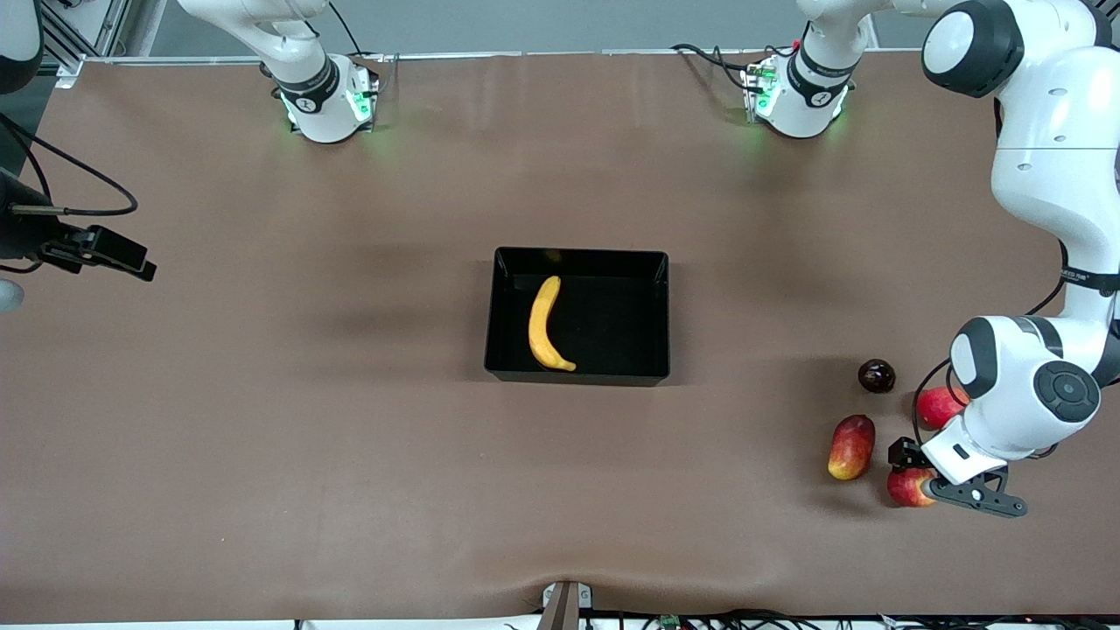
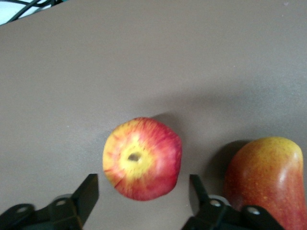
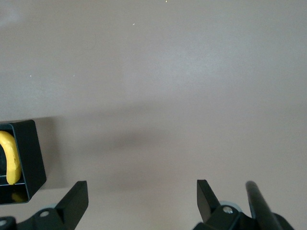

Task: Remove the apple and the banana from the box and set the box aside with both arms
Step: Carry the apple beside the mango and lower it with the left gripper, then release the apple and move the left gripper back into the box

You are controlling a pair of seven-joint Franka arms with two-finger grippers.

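Nearest the front camera, toward the left arm's end of the brown-covered table (image 1: 262,420), the small round red apple with yellow streaks (image 1: 908,487) is sitting on the cloth, and the left gripper (image 1: 919,477) is hanging low over it. In the left wrist view the apple (image 2: 142,158) is lying between the two black fingers (image 2: 88,192), which are standing apart with a gap of table showing on each side, so nothing is being squeezed. Just beside the apple, a little farther from the camera and toward the table's middle, an oblong red-yellow mango (image 1: 851,447) is lying on its side; its rounded end (image 2: 268,184) is also showing in the left wrist view. Farther back, a plain-red round fruit (image 1: 938,407) is being partly covered by the left arm, and a small dark glossy round fruit (image 1: 876,375) is sitting near it; what kind it is cannot be told. At the table's centre the glossy black rectangular open-topped plastic bin (image 1: 499,306) is resting flat, and the long curved yellow banana (image 1: 546,325) is lying inside it, toward the right arm's side. The right gripper (image 1: 114,254) is waiting over bare table at the right arm's end, its fingers (image 3: 74,201) spread wide and holding nothing.
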